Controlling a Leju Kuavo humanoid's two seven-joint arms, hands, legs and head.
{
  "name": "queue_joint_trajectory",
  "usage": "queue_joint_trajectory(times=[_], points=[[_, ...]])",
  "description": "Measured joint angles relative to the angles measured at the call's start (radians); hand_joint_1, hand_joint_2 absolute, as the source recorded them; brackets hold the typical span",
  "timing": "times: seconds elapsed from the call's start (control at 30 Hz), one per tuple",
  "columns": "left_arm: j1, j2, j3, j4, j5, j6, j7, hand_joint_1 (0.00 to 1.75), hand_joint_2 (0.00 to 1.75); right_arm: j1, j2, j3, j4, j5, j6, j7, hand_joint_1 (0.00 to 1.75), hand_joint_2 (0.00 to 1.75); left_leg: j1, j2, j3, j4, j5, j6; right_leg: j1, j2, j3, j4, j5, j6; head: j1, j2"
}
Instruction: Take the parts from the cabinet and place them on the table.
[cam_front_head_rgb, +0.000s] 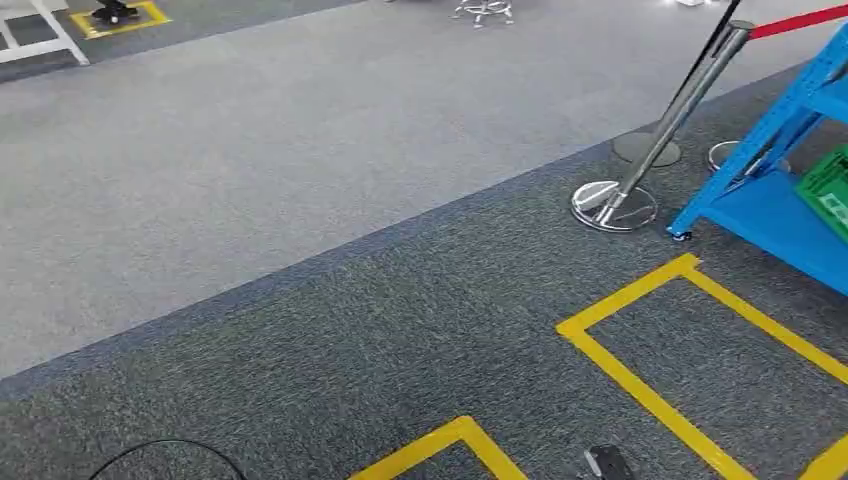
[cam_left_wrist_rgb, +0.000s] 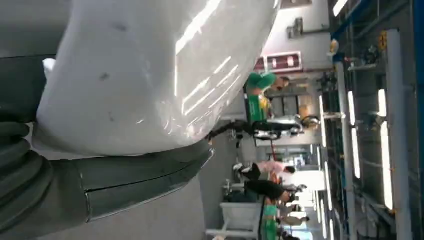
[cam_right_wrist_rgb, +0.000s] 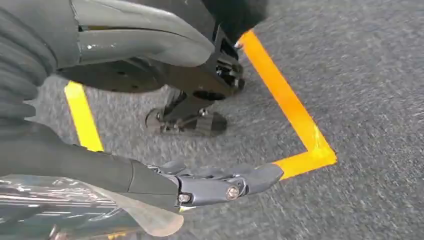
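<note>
In the left wrist view my left hand (cam_left_wrist_rgb: 60, 190) holds a big, glossy white part (cam_left_wrist_rgb: 150, 75). Its grey thumb (cam_left_wrist_rgb: 140, 182) curls under the part, which hides the other fingers. In the right wrist view my right hand (cam_right_wrist_rgb: 165, 115) hangs over the carpet. Its thumb (cam_right_wrist_rgb: 145, 40) and stretched dark fingers (cam_right_wrist_rgb: 225, 182) are apart, with my own black leg and foot showing between them. A shiny clear film (cam_right_wrist_rgb: 75, 210) lies behind the fingers, and I cannot tell what it is. The blue cabinet (cam_front_head_rgb: 770, 195) stands at the head view's right edge, with a green bin (cam_front_head_rgb: 830, 190) on its low shelf.
Chrome stanchions (cam_front_head_rgb: 650, 140) with a red belt (cam_front_head_rgb: 800, 18) stand by the cabinet's corner. Yellow tape (cam_front_head_rgb: 640, 385) marks boxes on the dark carpet, and lighter carpet (cam_front_head_rgb: 300, 150) stretches beyond. A black cable (cam_front_head_rgb: 165, 450) loops at lower left. People (cam_left_wrist_rgb: 265, 175) stand far off in the hall.
</note>
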Motion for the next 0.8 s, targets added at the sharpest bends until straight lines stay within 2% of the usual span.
queue_joint_trajectory(times=[0.07, 0.1, 0.13, 0.17, 0.2, 0.23, 0.27, 0.3, 0.4, 0.43, 0.47, 0.5, 0.57, 0.6, 0.63, 0.67, 0.7, 0.73, 0.77, 0.8], points=[[-0.003, 0.000, 0.000, 0.000, -0.002, 0.011, -0.003, 1.75, 1.75, 0.007, -0.001, 0.001, 0.000, -0.018, -0.007, 0.000, 0.00, 1.75, 0.007, 0.017, -0.074, 0.156, -0.063, -0.009, 0.003, -0.037, 0.000, 0.000, -0.004, -0.001, 0.000, 0.000], [-0.003, 0.000, -0.001, 0.001, -0.006, 0.019, -0.005, 1.75, 1.75, 0.010, -0.002, 0.002, 0.000, -0.027, -0.014, 0.000, 0.00, 1.75, 0.010, 0.018, -0.080, 0.172, -0.059, -0.012, 0.003, -0.051, -0.001, 0.001, -0.005, 0.000, 0.000, 0.000], [-0.004, 0.001, -0.002, 0.001, -0.007, 0.029, -0.008, 1.75, 1.75, 0.012, -0.002, 0.003, 0.000, -0.034, -0.019, 0.000, 0.00, 1.75, 0.013, 0.020, -0.062, 0.143, -0.032, -0.014, 0.003, -0.066, -0.001, 0.001, -0.008, 0.003, -0.001, 0.000], [-0.005, 0.002, -0.004, 0.001, -0.008, 0.042, -0.012, 1.75, 1.75, 0.013, -0.002, 0.005, 0.000, -0.041, -0.022, 0.001, 0.00, 1.75, 0.014, 0.026, -0.024, 0.076, 0.008, -0.015, 0.003, -0.078, -0.001, 0.001, -0.011, 0.005, 0.000, 0.000], [-0.006, 0.003, -0.006, 0.001, -0.007, 0.059, -0.017, 1.75, 1.75, 0.015, -0.002, 0.008, -0.002, -0.050, -0.026, 0.002, 0.00, 1.75, 0.015, 0.041, 0.028, -0.017, 0.049, -0.014, 0.003, -0.089, 0.004, 0.001, -0.015, 0.009, -0.001, 0.000], [-0.007, 0.004, -0.011, 0.001, -0.006, 0.074, -0.024, 1.75, 1.75, 0.015, -0.003, 0.010, -0.002, -0.057, -0.033, 0.003, 0.00, 1.75, 0.015, 0.080, 0.084, -0.111, 0.077, -0.011, 0.003, -0.099, 0.011, 0.001, -0.019, 0.014, -0.001, 0.000], [-0.013, 0.007, -0.016, 0.001, 0.000, 0.089, -0.029, 1.75, 1.75, 0.019, -0.006, 0.011, -0.005, -0.066, -0.038, 0.004, 0.00, 1.75, 0.004, 0.103, 0.098, -0.142, 0.059, -0.003, 0.013, -0.110, 0.015, 0.005, -0.027, 0.024, -0.001, 0.000], [-0.015, 0.007, -0.023, 0.001, 0.003, 0.101, -0.036, 1.75, 1.75, 0.019, -0.010, 0.015, -0.008, -0.070, -0.039, 0.005, 0.00, 1.75, 0.005, 0.088, 0.095, -0.141, 0.064, 0.009, 0.012, -0.116, 0.017, 0.006, -0.029, 0.028, 0.003, 0.000], [-0.015, 0.011, -0.025, 0.001, 0.008, 0.132, -0.049, 1.75, 1.75, 0.019, -0.017, 0.028, -0.020, -0.084, -0.048, 0.007, 0.00, 1.75, 0.000, 0.059, 0.085, -0.143, 0.068, 0.027, 0.007, -0.142, 0.036, 0.002, -0.029, 0.045, 0.001, 0.000], [-0.015, 0.011, -0.028, 0.001, 0.012, 0.142, -0.053, 1.75, 1.75, 0.020, -0.021, 0.031, -0.026, -0.087, -0.051, 0.007, 0.00, 1.75, 0.006, 0.053, 0.090, -0.149, 0.074, 0.036, 0.002, -0.106, 0.027, 0.012, -0.045, 0.052, 0.003, 0.000], [-0.018, 0.012, -0.032, 0.001, 0.013, 0.151, -0.058, 1.75, 1.75, 0.019, -0.024, 0.035, -0.027, -0.090, -0.053, 0.006, 0.00, 1.75, 0.007, 0.045, 0.089, -0.149, 0.075, 0.040, 0.002, -0.059, 0.008, 0.052, -0.075, 0.052, 0.008, 0.000], [-0.021, 0.013, -0.038, 0.001, 0.016, 0.160, -0.060, 1.75, 1.75, 0.021, -0.025, 0.042, -0.028, -0.095, -0.053, 0.009, 0.00, 1.75, 0.007, 0.036, 0.085, -0.149, 0.075, 0.045, 0.001, -0.033, -0.031, 0.132, -0.115, 0.052, 0.010, 0.000], [-0.024, 0.016, -0.048, 0.001, 0.018, 0.173, -0.062, 1.75, 1.75, 0.030, -0.028, 0.051, -0.029, -0.100, -0.055, 0.011, 0.00, 1.75, 0.002, 0.012, 0.083, -0.149, 0.074, 0.048, 0.002, -0.017, -0.122, 0.312, -0.183, 0.051, 0.011, 0.000], [-0.024, 0.017, -0.050, 0.001, 0.023, 0.175, -0.062, 1.75, 1.75, 0.032, -0.031, 0.053, -0.029, -0.101, -0.056, 0.012, 0.00, 1.75, 0.001, 0.000, 0.084, -0.149, 0.074, 0.048, 0.002, -0.016, -0.146, 0.348, -0.181, 0.049, 0.010, 0.000], [-0.024, 0.018, -0.051, 0.001, 0.024, 0.175, -0.062, 1.75, 1.75, 0.034, -0.033, 0.054, -0.029, -0.102, -0.055, 0.012, 0.00, 1.75, 0.000, -0.013, 0.086, -0.149, 0.074, 0.048, 0.002, -0.016, -0.146, 0.331, -0.155, 0.047, 0.010, 0.000], [-0.025, 0.018, -0.052, 0.001, 0.024, 0.176, -0.063, 1.75, 1.75, 0.033, -0.034, 0.056, -0.029, -0.103, -0.055, 0.012, 0.00, 1.75, 0.000, -0.027, 0.088, -0.148, 0.074, 0.048, 0.002, -0.014, -0.123, 0.269, -0.106, 0.044, 0.010, 0.000], [-0.025, 0.019, -0.053, 0.001, 0.024, 0.176, -0.063, 1.75, 1.75, 0.033, -0.035, 0.058, -0.029, -0.103, -0.056, 0.012, 0.00, 1.75, 0.000, -0.042, 0.091, -0.148, 0.073, 0.047, 0.002, -0.002, -0.084, 0.173, -0.049, 0.040, 0.010, 0.000], [-0.026, 0.020, -0.056, 0.001, 0.024, 0.176, -0.063, 1.75, 1.75, 0.033, -0.037, 0.059, -0.029, -0.103, -0.055, 0.012, 0.00, 1.75, 0.000, -0.054, 0.093, -0.148, 0.072, 0.045, 0.001, 0.026, -0.042, 0.076, 0.001, 0.036, 0.010, 0.000], [-0.027, 0.021, -0.058, 0.001, 0.024, 0.178, -0.063, 1.75, 1.75, 0.033, -0.040, 0.059, -0.029, -0.103, -0.056, 0.013, 0.00, 1.75, -0.001, -0.064, 0.091, -0.146, 0.071, 0.042, -0.001, 0.079, -0.025, 0.040, -0.010, 0.032, 0.007, 0.000], [-0.030, 0.024, -0.062, 0.001, 0.024, 0.183, -0.063, 1.75, 1.75, 0.035, -0.041, 0.061, -0.030, -0.105, -0.056, 0.012, 0.00, 1.75, 0.000, -0.080, 0.084, -0.141, 0.070, 0.036, -0.002, 0.078, -0.015, 0.013, -0.014, 0.031, 0.007, 0.000]])
